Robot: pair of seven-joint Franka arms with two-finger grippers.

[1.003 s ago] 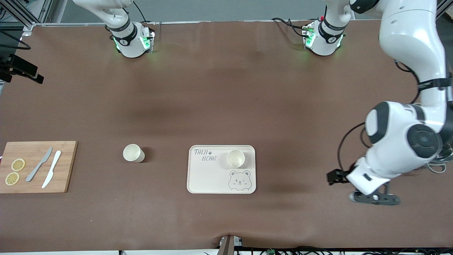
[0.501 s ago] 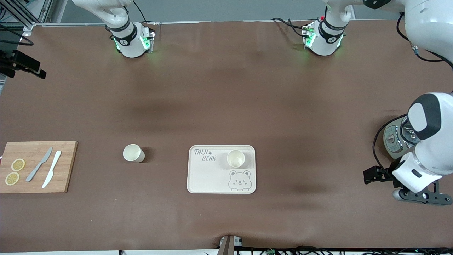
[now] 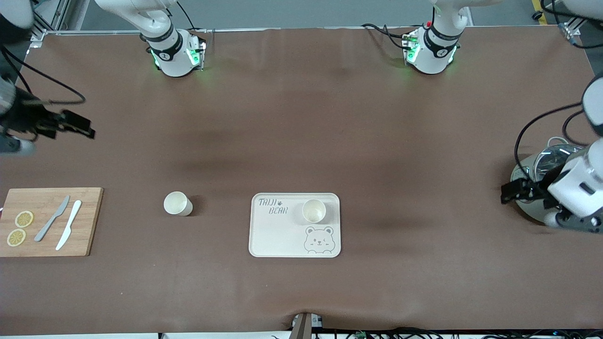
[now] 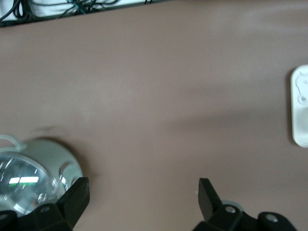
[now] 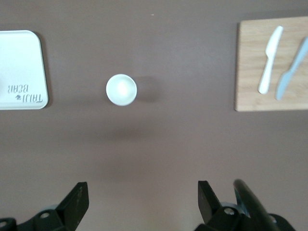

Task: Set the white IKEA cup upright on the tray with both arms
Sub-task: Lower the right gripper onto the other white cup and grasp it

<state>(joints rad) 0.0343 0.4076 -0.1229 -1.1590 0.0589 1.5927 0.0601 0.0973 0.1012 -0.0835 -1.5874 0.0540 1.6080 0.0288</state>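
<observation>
One white cup (image 3: pixel 313 210) stands upright on the cream tray (image 3: pixel 275 235), beside the "TAIJI BEAR" lettering. A second white cup (image 3: pixel 177 204) stands upright on the bare table, toward the right arm's end from the tray; it also shows as cup (image 5: pixel 121 89) in the right wrist view. My right gripper (image 5: pixel 142 193) hangs open and empty, high over the table at the right arm's end. Over the left arm's end, my left gripper (image 4: pixel 143 192) is open and empty beside a metal pot. The tray's edge (image 4: pixel 301 106) shows in the left wrist view.
A metal pot with a glass lid (image 3: pixel 541 188) stands at the left arm's end, partly under the left arm (image 3: pixel 577 188). A wooden cutting board (image 3: pixel 49 221) at the right arm's end carries a grey knife (image 3: pixel 52 219), a white knife (image 3: pixel 69 231) and two lemon slices (image 3: pixel 20 228).
The left arm has swung away from the tray toward its own end of the table and now hangs over the pot. The right arm has come further into view. Neither cup moved.
</observation>
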